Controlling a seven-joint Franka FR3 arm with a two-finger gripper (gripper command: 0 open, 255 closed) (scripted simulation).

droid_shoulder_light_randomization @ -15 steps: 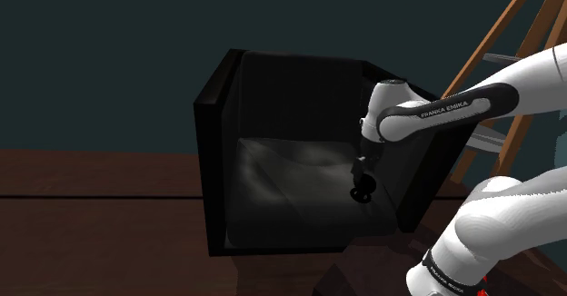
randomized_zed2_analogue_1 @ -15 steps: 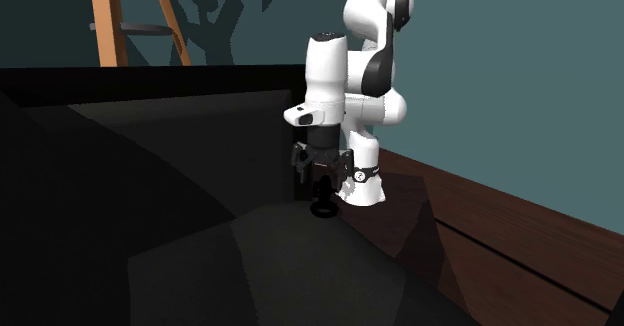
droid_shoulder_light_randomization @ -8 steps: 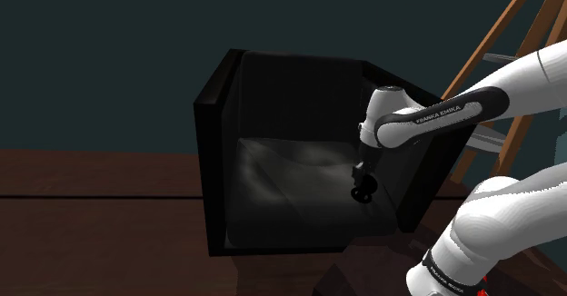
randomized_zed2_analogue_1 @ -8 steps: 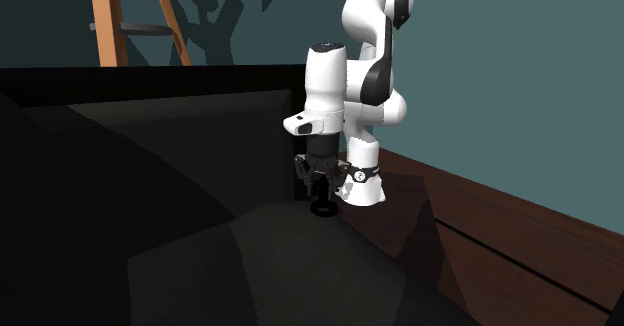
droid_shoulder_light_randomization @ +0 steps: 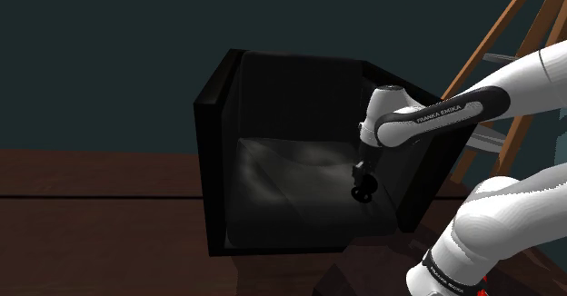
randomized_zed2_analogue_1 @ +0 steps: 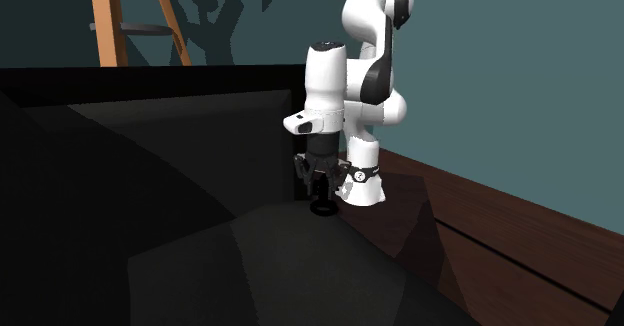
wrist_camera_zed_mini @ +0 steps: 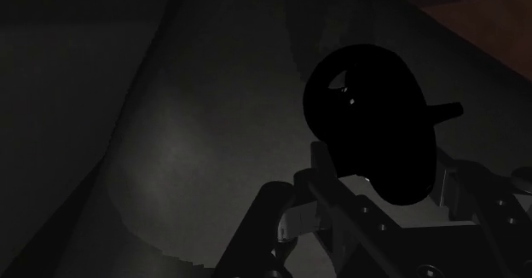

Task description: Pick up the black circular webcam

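1. Starting at the shoulder view's left, you've got brown wooden floor (droid_shoulder_light_randomization: 91, 212) under a dark teal wall (droid_shoulder_light_randomization: 109, 31). It looks the same as a second ago.
2. In the middle is the big black armchair with a dark grey seat. It hasn't shifted either.
3. Your webcam (droid_shoulder_light_randomization: 363, 193) sits on that grey seat, close to the chair's armrest on the shoulder view's right. It's in the same spot as in the earlier frames.
4. The real change is that your gripper (droid_shoulder_light_randomization: 363, 182) has come down. A second ago it hung just above the webcam, and now it's down around it. I see no further drop since half a second ago.
5. In the wrist view the fingers (wrist_camera_zed_mini: 320, 170) come up on either side of the webcam. It's too dark there, so I can't tell if they're squeezing it or just sitting beside it.
6. In the wrist view the webcam is a black blob, longer than it is wide.
   - Its long axis runs away from the gripper at a slight slant.
   - A small stub pokes out sideways toward the strip of brown floor.
   - In the second exterior view it looks like a little ring lying flat.
   - I can't make out which way the lens faces.
7. On the right are the white arm (droid_shoulder_light_randomization: 436, 113) and a wooden ladder (droid_shoulder_light_randomization: 513, 40) behind it.
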